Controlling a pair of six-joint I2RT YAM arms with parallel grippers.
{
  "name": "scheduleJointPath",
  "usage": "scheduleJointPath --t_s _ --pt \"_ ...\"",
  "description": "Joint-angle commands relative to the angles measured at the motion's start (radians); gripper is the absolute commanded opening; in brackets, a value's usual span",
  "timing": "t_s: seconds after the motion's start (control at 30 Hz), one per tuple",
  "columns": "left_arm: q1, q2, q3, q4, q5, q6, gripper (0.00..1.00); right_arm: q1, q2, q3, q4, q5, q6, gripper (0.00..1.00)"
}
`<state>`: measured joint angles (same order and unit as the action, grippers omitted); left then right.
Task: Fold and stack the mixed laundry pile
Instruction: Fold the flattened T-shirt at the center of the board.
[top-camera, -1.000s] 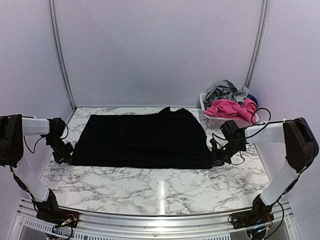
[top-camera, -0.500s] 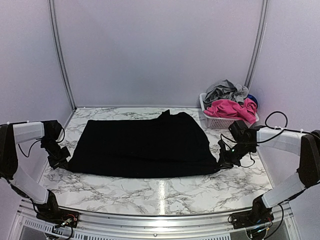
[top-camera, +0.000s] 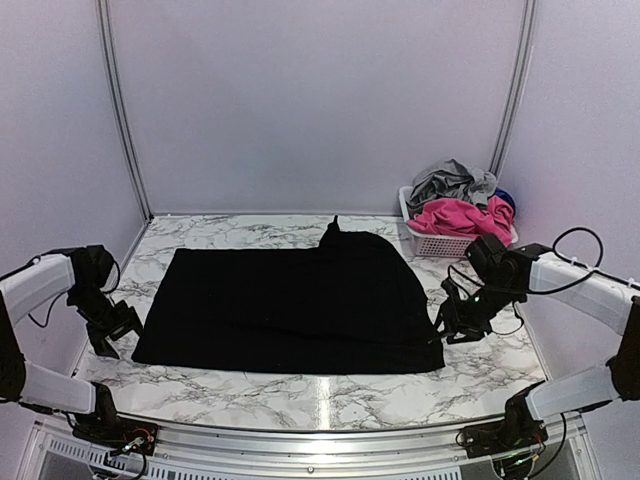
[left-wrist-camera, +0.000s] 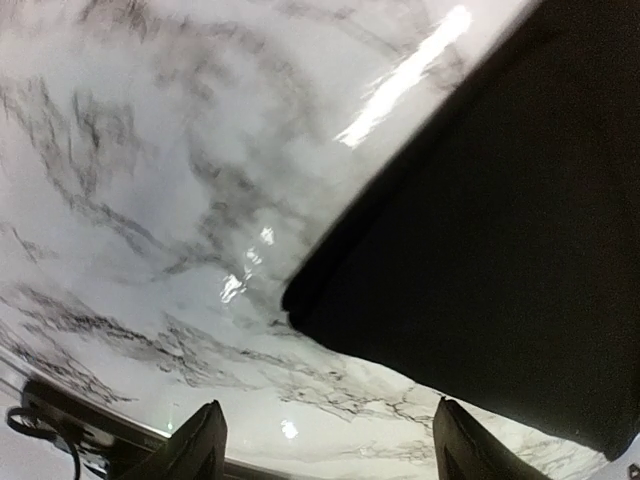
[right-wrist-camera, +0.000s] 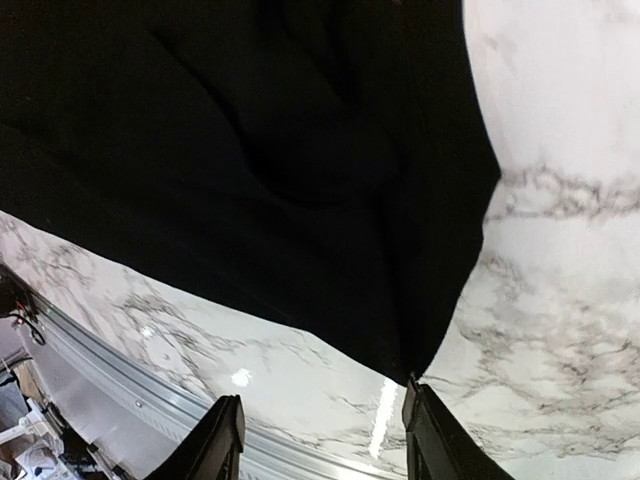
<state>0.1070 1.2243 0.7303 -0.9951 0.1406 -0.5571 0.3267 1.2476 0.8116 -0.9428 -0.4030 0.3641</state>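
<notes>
A large black cloth (top-camera: 285, 310) lies spread flat across the middle of the marble table (top-camera: 330, 385). My left gripper (top-camera: 108, 335) hovers off its near left corner, jaws open with only marble between them (left-wrist-camera: 330, 450); the cloth's corner (left-wrist-camera: 300, 300) lies a little ahead. My right gripper (top-camera: 450, 325) stands at the near right corner, open (right-wrist-camera: 325, 440). That corner of the black cloth (right-wrist-camera: 410, 365) ends right at one fingertip (right-wrist-camera: 435, 430). Other pieces of the laundry pile sit in the basket: grey trousers (top-camera: 450, 180), a bright pink piece (top-camera: 455, 218), a dark blue piece (top-camera: 505, 200).
The white lattice basket (top-camera: 440, 245) stands at the back right corner of the table. A metal rail (top-camera: 320, 440) runs along the near edge. Purple walls close in the back and both sides.
Both grippers drew the black cloth's near corners towards the near edge, then opened and let them go. The cloth now lies flatter and closer to the front.
</notes>
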Motion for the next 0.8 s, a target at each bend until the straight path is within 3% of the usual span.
scheduleJointPath --t_s 0.0,0.2,0.37,0.63,0.77 --pt "-0.027 0.013 0.18 0.013 0.008 0.05 0.82 0.007 0.007 0.12 0.065 -0.007 -0.017 0.5" --pt "-0.206 0.095 0.302 0.196 0.217 0.088 0.87 0.036 0.171 0.203 0.223 -0.067 -0.093 0.49" --pt "-0.454 0.245 0.457 0.387 0.273 0.167 0.8 0.07 0.291 0.299 0.175 -0.046 -0.15 0.48" --pt "-0.79 0.812 1.039 0.445 0.374 0.31 0.6 -0.051 0.223 0.189 0.247 -0.131 -0.042 0.47" --pt "-0.874 1.055 1.28 0.443 0.449 0.292 0.54 -0.079 0.192 0.142 0.256 -0.148 -0.02 0.47"
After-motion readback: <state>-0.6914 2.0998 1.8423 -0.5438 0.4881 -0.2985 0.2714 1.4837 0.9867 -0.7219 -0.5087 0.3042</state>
